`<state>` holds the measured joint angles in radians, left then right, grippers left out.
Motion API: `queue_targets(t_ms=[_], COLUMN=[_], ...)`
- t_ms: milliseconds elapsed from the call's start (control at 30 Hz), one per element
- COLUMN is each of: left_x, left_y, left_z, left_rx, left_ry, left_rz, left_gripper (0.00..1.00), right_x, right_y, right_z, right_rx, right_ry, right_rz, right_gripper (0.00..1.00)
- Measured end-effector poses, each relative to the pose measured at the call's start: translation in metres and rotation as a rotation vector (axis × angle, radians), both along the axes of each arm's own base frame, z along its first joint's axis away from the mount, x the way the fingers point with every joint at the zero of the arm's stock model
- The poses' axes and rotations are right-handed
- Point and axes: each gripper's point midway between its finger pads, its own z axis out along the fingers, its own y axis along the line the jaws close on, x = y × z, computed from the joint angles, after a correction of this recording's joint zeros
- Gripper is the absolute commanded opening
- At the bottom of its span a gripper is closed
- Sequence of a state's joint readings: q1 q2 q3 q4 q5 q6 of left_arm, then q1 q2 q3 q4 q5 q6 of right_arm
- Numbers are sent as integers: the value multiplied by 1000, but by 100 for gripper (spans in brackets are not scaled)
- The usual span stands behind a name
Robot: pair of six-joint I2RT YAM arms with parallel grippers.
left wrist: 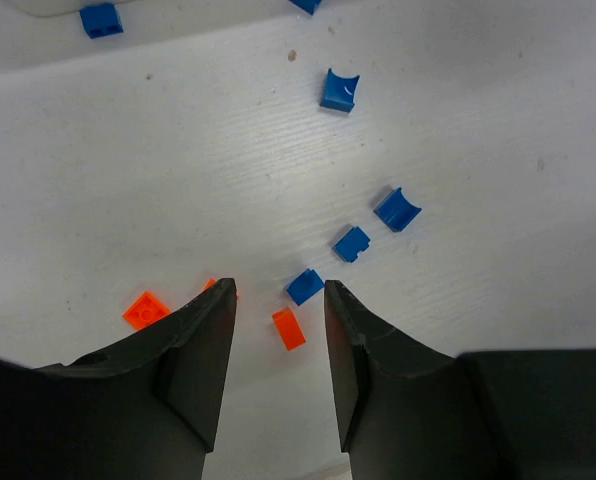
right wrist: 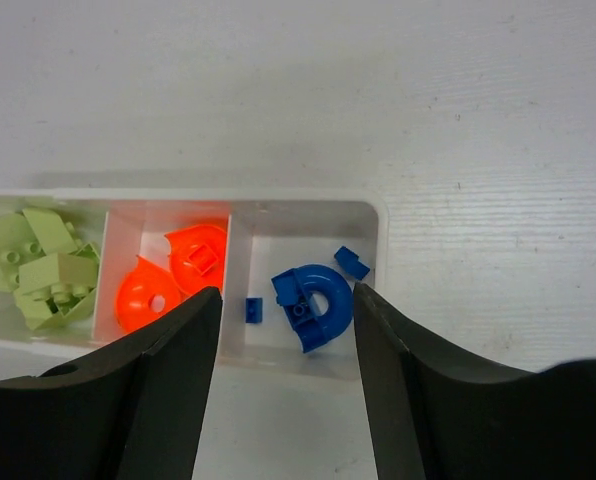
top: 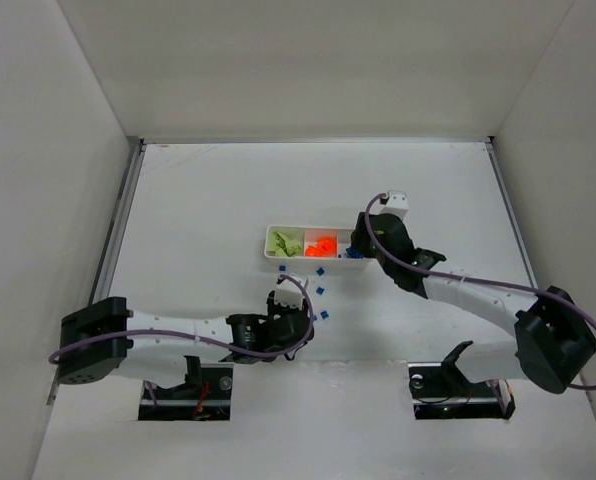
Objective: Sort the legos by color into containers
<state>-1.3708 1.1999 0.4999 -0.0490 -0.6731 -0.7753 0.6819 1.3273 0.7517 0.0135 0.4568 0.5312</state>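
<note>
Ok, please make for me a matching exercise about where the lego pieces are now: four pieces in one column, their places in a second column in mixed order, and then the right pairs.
Pieces
1. lime green legos
2. blue arch
3. round orange pieces
4. small orange brick

Places
A. on the table, seen between the fingers of the left claw
B. middle compartment of the tray
C. left compartment, as the top camera sees it
D. right compartment, as the top camera sees it

Pairs: 1-C, 2-D, 3-B, 4-A
</note>
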Motion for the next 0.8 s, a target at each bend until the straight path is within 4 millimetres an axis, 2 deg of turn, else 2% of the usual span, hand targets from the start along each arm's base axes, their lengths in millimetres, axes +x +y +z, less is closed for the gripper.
queue_targets(t_ms=[233, 433, 600, 800], left_x=[-10, -8, -3, -1], left_y=[-2, -6, -12, -11], left_z=[-21, -22, -25, -34], left_rx=[72, 60, 38, 57], left_ry=[35, 44, 62, 82], left_rz=[-38, -43, -48, -45], left_gripper=[37, 37, 35, 32], right_x=[-30, -59, -64, -64], right_y=[16, 26, 20, 20], right_z=[0, -14, -17, -6], right_rx=[33, 36, 41, 71], right_ry=[-16, 2, 3, -22], right_rz=[72, 126, 113, 108], right_gripper=[60, 59, 59, 59])
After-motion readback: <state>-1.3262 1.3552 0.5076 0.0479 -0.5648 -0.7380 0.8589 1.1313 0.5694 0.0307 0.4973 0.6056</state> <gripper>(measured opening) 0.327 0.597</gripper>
